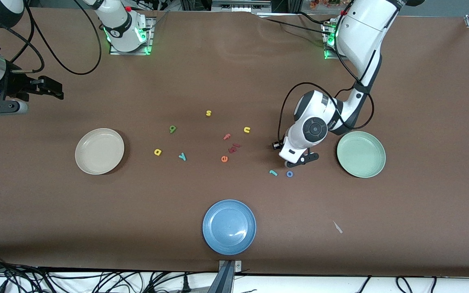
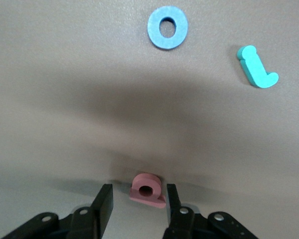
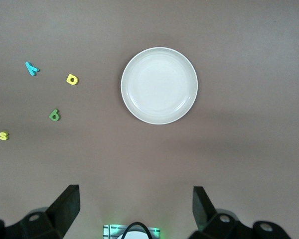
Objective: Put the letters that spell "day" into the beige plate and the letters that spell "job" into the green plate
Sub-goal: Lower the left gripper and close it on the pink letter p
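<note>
My left end effector (image 2: pixel 136 201) straddles pink b (image 2: pixel 148 189) near green plate (image 1: pixel 360 154), jaws not yet clamped; right end effector (image 3: pixel 134 204) waits released.

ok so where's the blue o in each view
Front view: the blue o lies on the table just nearer the camera than the left gripper, beside the teal j.
Left wrist view: the blue o lies flat above the fingers, the teal j beside it.
Right wrist view: not in it.
Shared landmark: the teal j, beside the o in both views that show it.
</note>
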Controlling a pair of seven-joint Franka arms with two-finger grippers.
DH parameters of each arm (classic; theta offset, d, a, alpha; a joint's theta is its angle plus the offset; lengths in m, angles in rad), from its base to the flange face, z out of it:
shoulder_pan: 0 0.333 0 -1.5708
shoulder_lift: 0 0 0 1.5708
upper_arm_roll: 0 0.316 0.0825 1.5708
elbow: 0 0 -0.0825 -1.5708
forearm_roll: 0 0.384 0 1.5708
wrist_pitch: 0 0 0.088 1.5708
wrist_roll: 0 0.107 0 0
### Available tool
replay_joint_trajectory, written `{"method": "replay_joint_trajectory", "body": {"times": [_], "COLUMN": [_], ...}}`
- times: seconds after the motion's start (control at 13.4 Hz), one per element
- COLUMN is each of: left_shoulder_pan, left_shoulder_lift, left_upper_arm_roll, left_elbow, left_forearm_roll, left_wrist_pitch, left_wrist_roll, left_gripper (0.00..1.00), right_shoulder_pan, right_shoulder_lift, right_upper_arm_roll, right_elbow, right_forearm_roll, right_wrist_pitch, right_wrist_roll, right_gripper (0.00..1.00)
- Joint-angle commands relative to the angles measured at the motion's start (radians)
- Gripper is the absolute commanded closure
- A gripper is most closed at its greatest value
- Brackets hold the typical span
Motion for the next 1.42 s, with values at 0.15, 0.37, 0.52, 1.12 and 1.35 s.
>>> {"method": "replay_joint_trajectory", "body": {"times": [0.15, 0.37, 0.52, 1.12, 1.35], "left_shoulder_pan": [-0.014, -0.017, -0.017, -0.019, -0.025], "left_shoulder_lift": [-0.012, -0.01, -0.01, 0.013, 0.019], "left_upper_arm_roll": [0.011, 0.011, 0.011, 0.011, 0.011], "left_elbow": [-0.009, -0.003, -0.001, 0.014, 0.014], "left_forearm_roll": [0.002, 0.001, -0.001, 0.002, 0.001], "left_wrist_pitch": [0.007, 0.008, 0.008, 0.014, 0.014], "left_wrist_roll": [-0.003, -0.024, -0.026, -0.046, -0.046], "left_gripper": [0.5, 0.51, 0.51, 0.55, 0.64], "right_shoulder_pan": [0.001, 0.001, 0.001, -0.001, -0.002], "right_shoulder_lift": [0.007, 0.007, 0.007, 0.007, 0.009], "right_upper_arm_roll": [0.0, 0.0, 0.0, -0.001, -0.001], "right_elbow": [0.021, 0.021, 0.021, 0.021, 0.021], "right_forearm_roll": [0.007, 0.007, 0.009, 0.009, 0.009], "right_wrist_pitch": [-0.011, -0.011, -0.011, -0.014, -0.011], "right_wrist_roll": [-0.003, -0.003, -0.003, -0.003, -0.003], "right_gripper": [0.0, 0.0, 0.0, 0.0, 0.0]}}
